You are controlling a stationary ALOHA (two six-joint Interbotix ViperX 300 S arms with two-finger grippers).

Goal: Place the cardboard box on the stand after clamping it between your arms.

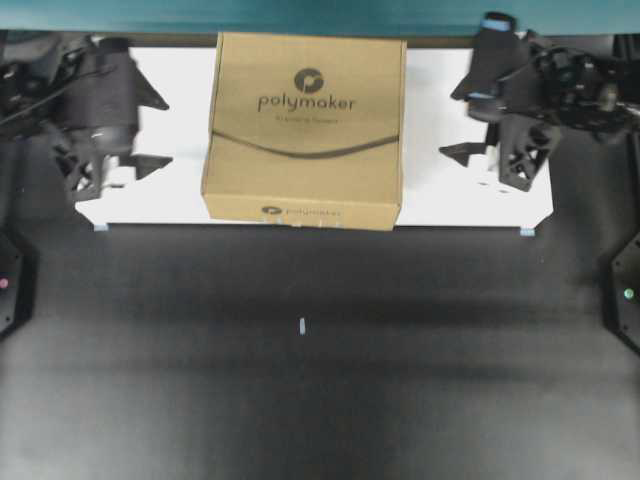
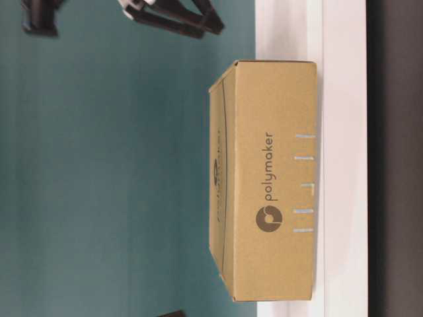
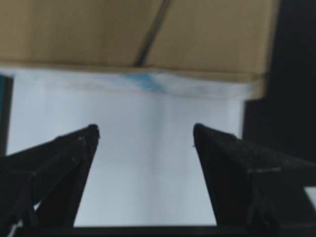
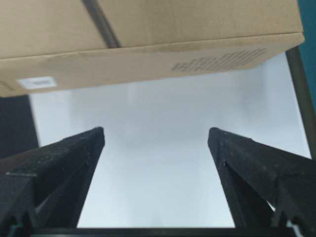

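Only overhead shows both arms flanking the cardboard box [image 1: 305,128] (pincers spread).

black table [image 1: 300,400] carries white stand [image 1: 440,200]; cardboard box [image 1: 305,130] atop stand

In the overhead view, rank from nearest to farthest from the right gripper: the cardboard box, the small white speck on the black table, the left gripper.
From the right gripper:
1. The cardboard box, just beside it at centre, on the stand.
2. The small white speck, down on the table.
3. The left gripper, beyond the box.
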